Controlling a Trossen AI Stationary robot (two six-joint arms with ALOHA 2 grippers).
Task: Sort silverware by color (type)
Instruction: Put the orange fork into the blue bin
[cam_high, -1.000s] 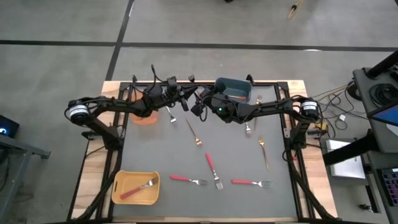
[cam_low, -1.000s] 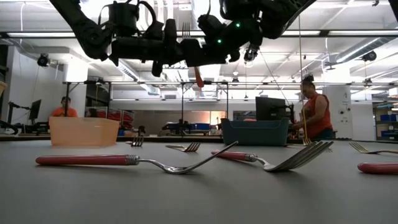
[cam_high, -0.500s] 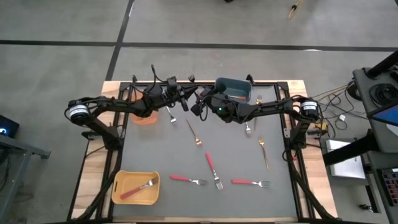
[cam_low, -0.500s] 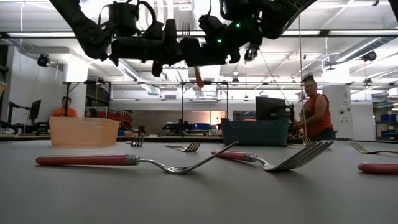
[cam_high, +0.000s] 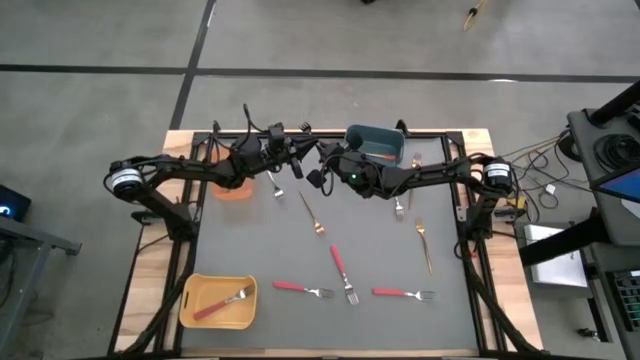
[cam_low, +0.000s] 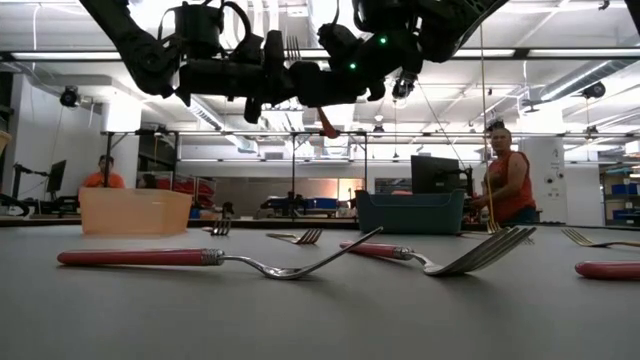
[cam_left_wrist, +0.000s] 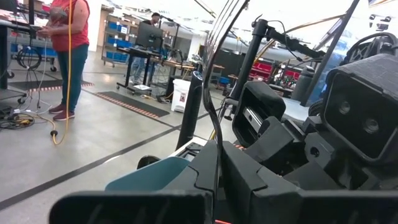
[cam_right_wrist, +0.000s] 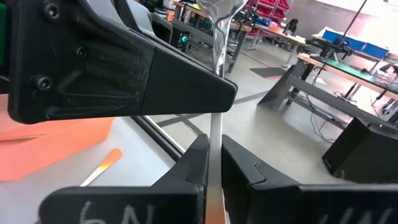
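Observation:
High over the table's far middle, my two grippers meet around one fork. Its tines (cam_low: 293, 45) point up and its orange-red handle (cam_low: 325, 122) hangs below. My left gripper (cam_high: 302, 160) comes in from the left and is shut on it. My right gripper (cam_high: 318, 162) comes in from the right and is shut on it too. Several other forks lie flat on the mat. Among them are two gold ones (cam_high: 311, 214) (cam_high: 424, 245) and three red-handled ones (cam_high: 303, 289) (cam_high: 342, 270) (cam_high: 403, 294). My left gripper pinches the fork's thin silver neck (cam_left_wrist: 216, 149) between its two fingers, coming level from the table's left and lying across the fork. The fork stands nearly upright, tines up, clear of the table. My right gripper pinches the silver shaft (cam_right_wrist: 215, 140) between its two fingers (cam_right_wrist: 194, 163), just beside the left gripper's finger (cam_right_wrist: 155, 81). It comes level from the table's right, across the fork. The handle hangs below, lifted clear.
An orange bin (cam_high: 232, 190) sits at the far left and a blue-grey bin (cam_high: 375, 143) at the far middle. A yellow bin (cam_high: 218, 302) at the near left holds a red-handled fork. Two more forks (cam_high: 277, 184) (cam_high: 400, 207) lie near the far edge.
My right gripper has shut on the fork that my left gripper was holding up. Neither arm has shifted. The fork's hanging handle has tipped slightly to one side.

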